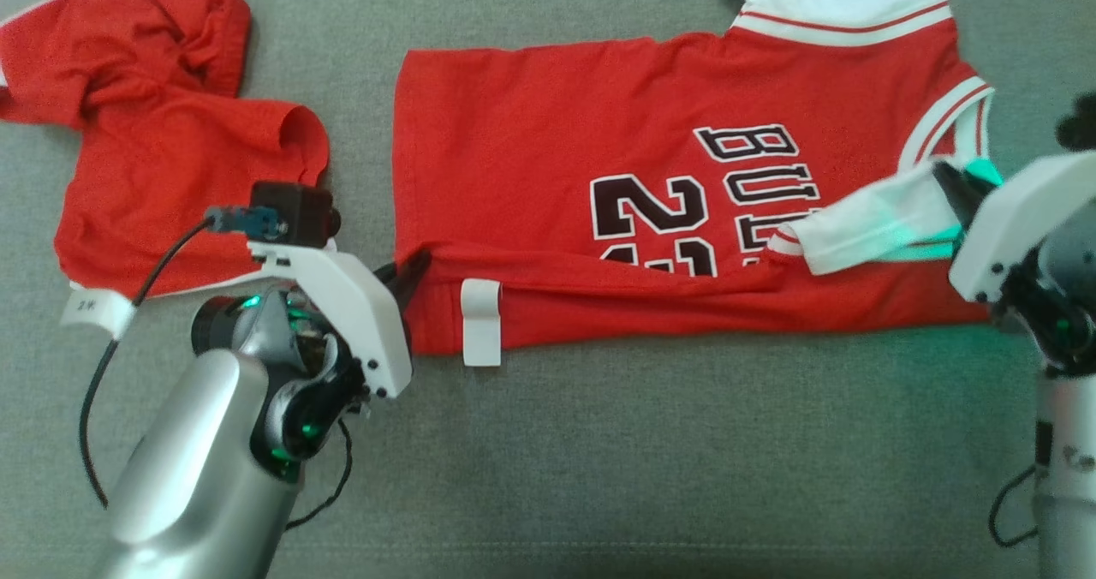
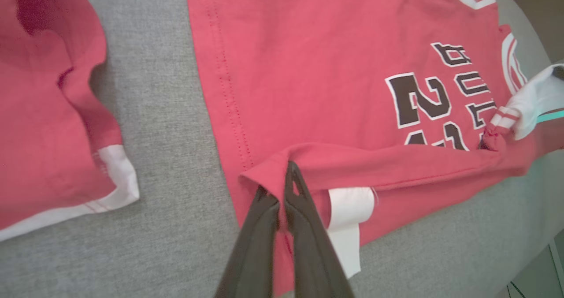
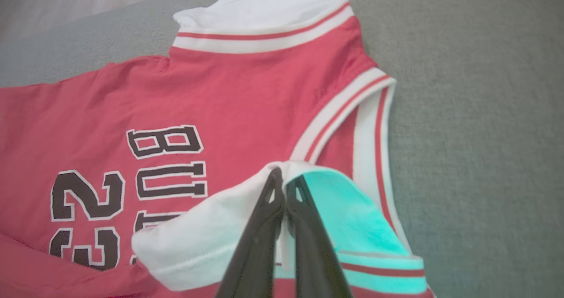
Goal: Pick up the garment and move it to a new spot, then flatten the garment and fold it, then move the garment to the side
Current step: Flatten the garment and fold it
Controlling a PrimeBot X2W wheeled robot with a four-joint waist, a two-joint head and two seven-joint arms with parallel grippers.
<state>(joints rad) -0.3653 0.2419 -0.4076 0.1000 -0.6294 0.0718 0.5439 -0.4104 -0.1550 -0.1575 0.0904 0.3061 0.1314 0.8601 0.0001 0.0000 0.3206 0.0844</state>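
Grey upholstered surface (image 1: 599, 476); red Bulls jersey (image 1: 548, 151) is being folded mid-surface, near edge doubled over. Hem corner (image 2: 264, 174) is being pinched by closed left gripper (image 1: 415, 269), white sleeve (image 1: 873, 219) by closed right gripper (image 1: 959, 187). Fabric judged light, soft, floppy; best held at edge ends. 2nd red garment (image 1: 154, 159) is at left.

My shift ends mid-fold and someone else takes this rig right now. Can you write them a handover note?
Left gripper: shut on the jersey at its hem corner, near edge.
Right gripper: shut on the white sleeve.
Things: jersey spread on the grey surface, near edge turned over toward the number. Second red garment crumpled to its left, apart.
Done: flattened, first fold under way.
Left: finish folding, move it aside.
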